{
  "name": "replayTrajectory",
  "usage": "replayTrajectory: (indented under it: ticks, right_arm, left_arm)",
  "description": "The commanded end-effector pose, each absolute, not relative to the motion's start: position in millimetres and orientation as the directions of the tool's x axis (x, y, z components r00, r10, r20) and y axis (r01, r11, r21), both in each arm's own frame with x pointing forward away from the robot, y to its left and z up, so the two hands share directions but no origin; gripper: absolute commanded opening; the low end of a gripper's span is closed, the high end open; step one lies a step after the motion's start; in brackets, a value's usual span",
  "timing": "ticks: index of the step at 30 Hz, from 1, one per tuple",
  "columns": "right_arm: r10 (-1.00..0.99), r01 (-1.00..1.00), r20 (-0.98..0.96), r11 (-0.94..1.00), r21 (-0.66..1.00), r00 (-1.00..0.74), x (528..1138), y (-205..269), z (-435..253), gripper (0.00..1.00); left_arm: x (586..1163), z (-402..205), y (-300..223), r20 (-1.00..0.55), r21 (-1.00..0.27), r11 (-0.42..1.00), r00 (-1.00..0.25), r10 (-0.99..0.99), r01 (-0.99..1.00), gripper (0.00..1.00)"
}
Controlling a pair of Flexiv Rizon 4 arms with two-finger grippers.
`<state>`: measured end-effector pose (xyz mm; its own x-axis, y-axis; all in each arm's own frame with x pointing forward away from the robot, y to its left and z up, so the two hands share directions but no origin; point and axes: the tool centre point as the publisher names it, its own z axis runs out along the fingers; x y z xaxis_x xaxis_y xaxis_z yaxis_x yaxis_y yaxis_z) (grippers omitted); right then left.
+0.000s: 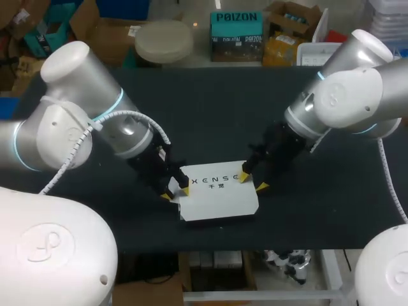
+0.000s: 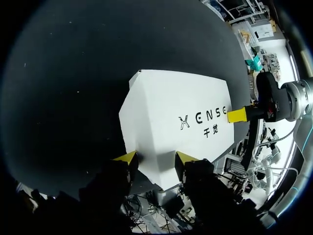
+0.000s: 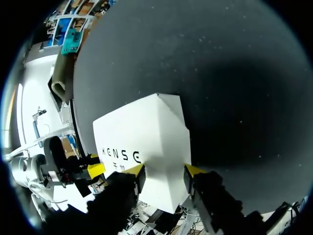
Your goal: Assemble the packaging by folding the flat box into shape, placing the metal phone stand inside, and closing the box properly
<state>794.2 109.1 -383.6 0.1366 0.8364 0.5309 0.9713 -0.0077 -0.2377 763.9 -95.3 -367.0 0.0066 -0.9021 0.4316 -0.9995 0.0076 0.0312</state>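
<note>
A white box lies on a dark surface, close to its near edge and roughly midway between the two arms. Its broad face, which carries dark lettering, is turned up. The flaps look folded in, and nothing of the inside can be seen.

The left hand comes in from the left and sits at the box's left end. Its two yellow-tipped fingers straddle that end, and in the left wrist view each tip touches the cardboard, so it is gripping the box.

The right hand comes in from the right and meets the box's right end. In the right wrist view, the end of the box fills the gap between the fingers and both tips press against it, so it is gripping the box too.
</note>
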Motion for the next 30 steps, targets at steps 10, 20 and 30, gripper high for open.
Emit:
replayTrajectory:
  ticks: [10, 20, 30]
  right_arm:
    - [0.844, 0.973, 0.519, -0.014, -0.229, 0.134, 792, 109, -381, 0.51]
    - [0.862, 0.977, 0.493, -0.012, -0.215, 0.119, 788, 106, -381, 0.54]
    - [0.858, 0.978, 0.501, -0.008, -0.207, 0.113, 783, 99, -382, 0.57]
  left_arm:
    - [766, -363, -99, 0.386, 0.007, 0.019, -0.015, -0.922, -1.0, 0.49]
    - [766, -368, -96, 0.395, 0.011, 0.021, -0.015, -0.919, -1.0, 0.48]
    - [766, -371, -95, 0.42, 0.013, 0.025, -0.017, -0.907, -1.0, 0.49]
